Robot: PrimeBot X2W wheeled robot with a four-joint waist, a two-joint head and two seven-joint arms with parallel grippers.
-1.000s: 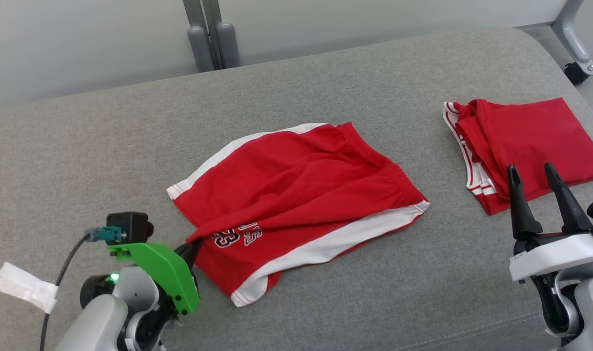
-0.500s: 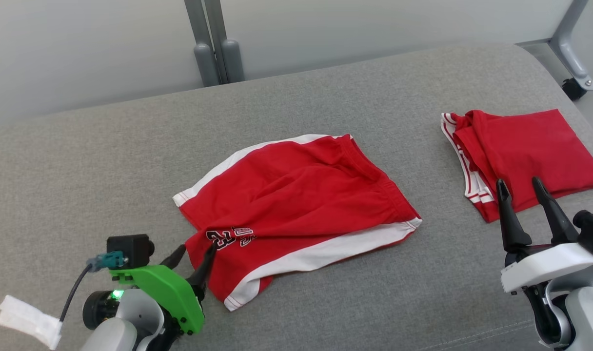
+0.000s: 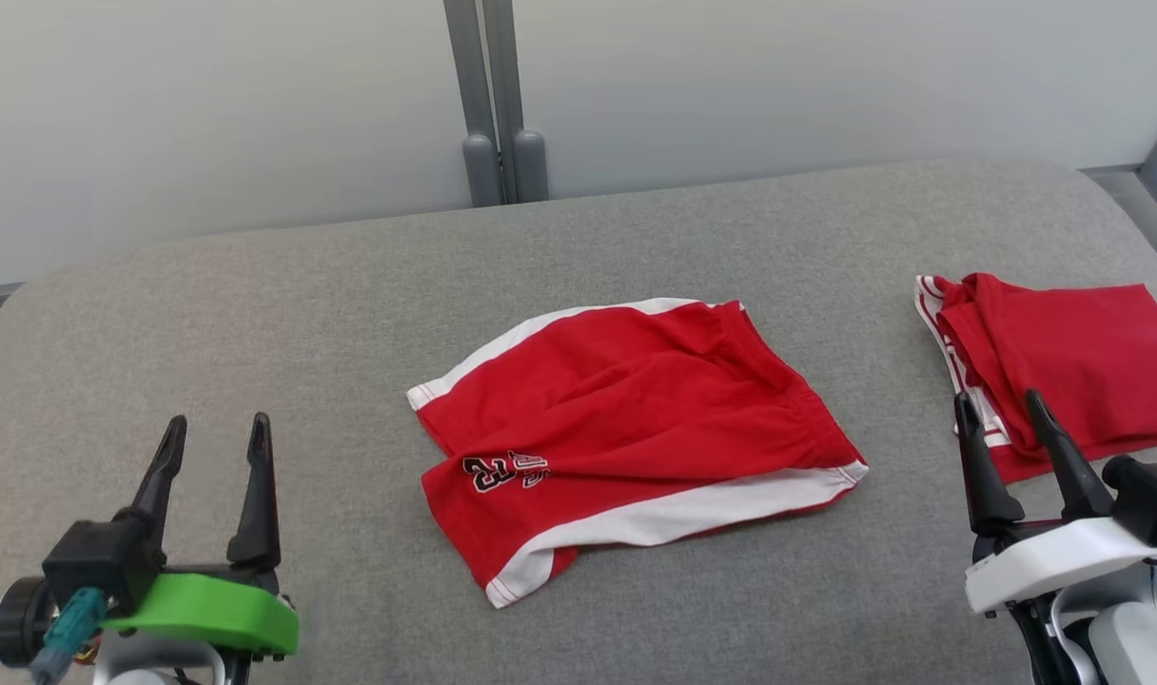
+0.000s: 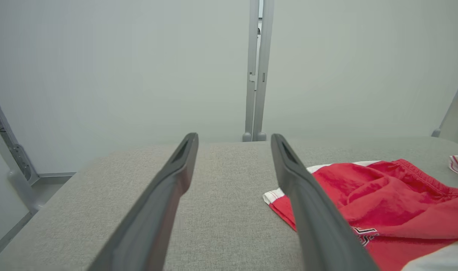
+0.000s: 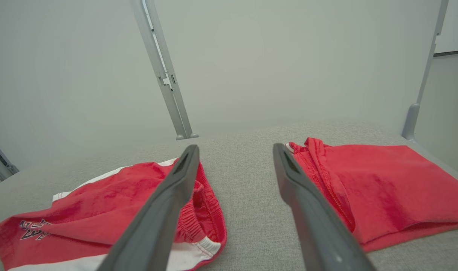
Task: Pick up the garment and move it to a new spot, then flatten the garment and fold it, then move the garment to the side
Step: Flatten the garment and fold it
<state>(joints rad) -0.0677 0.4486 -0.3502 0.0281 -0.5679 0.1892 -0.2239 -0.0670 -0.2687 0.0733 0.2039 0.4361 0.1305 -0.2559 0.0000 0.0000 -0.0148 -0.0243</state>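
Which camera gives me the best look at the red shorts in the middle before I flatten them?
The head view: the whole red shorts lie unobstructed on the grey cushion. The left wrist view crops them at the frame's edge; in the right wrist view the right gripper crosses part of them.

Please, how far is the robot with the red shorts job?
Likely done: the red shorts lie in the middle of the grey pad, apart from both claws. In hand: nothing; the left claw and right claw stand open and empty. Left: the shorts are rumpled, so flattening, folding and moving aside, perhaps beside the folded red garment, remain.
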